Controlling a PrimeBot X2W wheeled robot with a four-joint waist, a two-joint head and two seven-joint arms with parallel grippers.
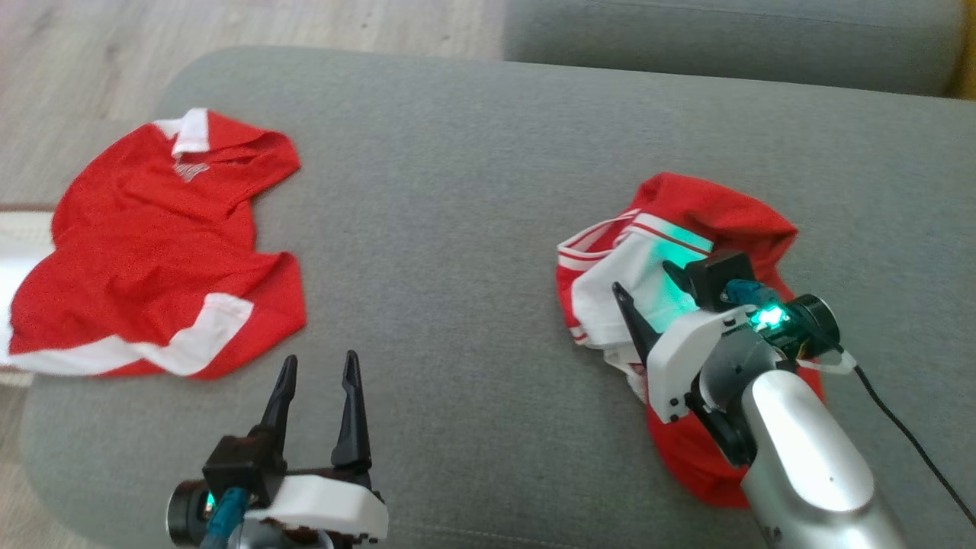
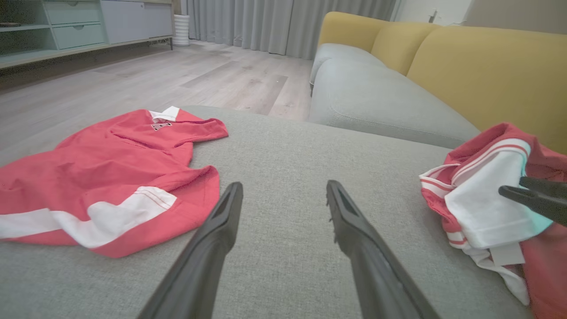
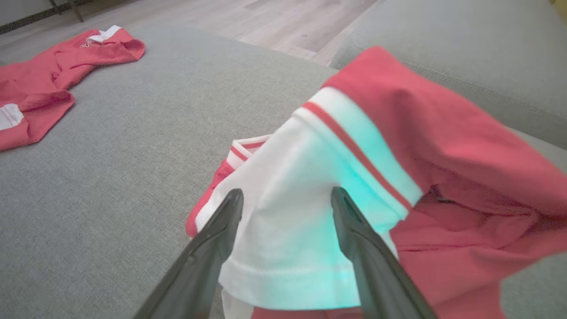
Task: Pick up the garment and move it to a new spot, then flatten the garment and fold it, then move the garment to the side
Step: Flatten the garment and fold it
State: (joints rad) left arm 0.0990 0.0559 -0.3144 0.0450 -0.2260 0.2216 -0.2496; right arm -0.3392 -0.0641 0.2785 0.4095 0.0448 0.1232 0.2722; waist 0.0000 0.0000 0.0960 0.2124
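- Left gripper point(image 1: 320, 358) hovers low at the near edge of the grey sofa cushion point(image 1: 457, 229), jaws spread wide with nothing between them, only bare grey fabric ahead.
- Right gripper point(image 1: 642, 277) is over on the right, tilted down onto the crumpled garment point(image 1: 717, 210).
- Its jaws are released too, one finger on either side of a raised white panel point(image 3: 283, 177) of that garment. No pinch on the cloth; I cannot tell whether the tips actually touch it.
- The crumpled garment sits bunched in a heap on the right part of the cushion, red with a white, red-striped section on top, and the right arm covers its near side.
- A green light point(image 1: 770, 316) on the right wrist throws a teal glow across the white panel.
- Well apart on the left lies a second red shirt point(image 1: 152, 244), spread out loosely with its white collar point(image 1: 191, 130) at the far end and a white band point(image 1: 206, 324) near the hem.
- Its left edge hangs over the side of the cushion.
- Further back there's another grey cushion point(image 1: 724, 38), a yellow backrest point(image 2: 478, 71) and wood floor point(image 2: 177, 75).
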